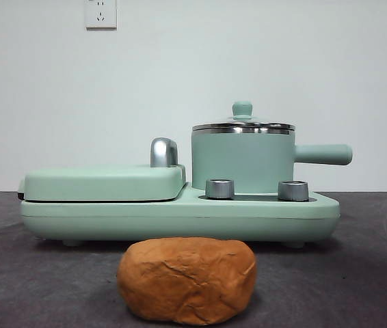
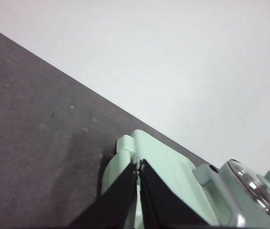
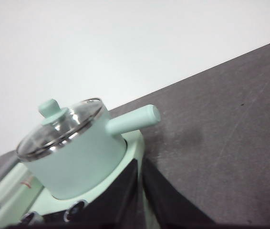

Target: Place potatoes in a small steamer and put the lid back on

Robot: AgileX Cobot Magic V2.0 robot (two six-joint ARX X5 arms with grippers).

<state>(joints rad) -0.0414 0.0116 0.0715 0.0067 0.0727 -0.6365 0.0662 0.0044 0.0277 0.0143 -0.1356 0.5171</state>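
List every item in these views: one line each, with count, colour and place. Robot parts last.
potato: one, orange-brown, on the dark table in front of the cooker.
steamer pot: one, mint green, on the cooker base, handle out to the side.
lid: one, glass with steel rim and green knob, on the pot.
cooker base: one, mint green, with two steel dials.
griddle cover: one, mint green, chrome handle, beside the pot.
wall sockets: two, white, high on the wall.
left gripper: black, shut, held back from the cooker.
right gripper: black, shut, near the pot.

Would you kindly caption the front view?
Potato lies before the mint cooker; lid closes the small steamer.
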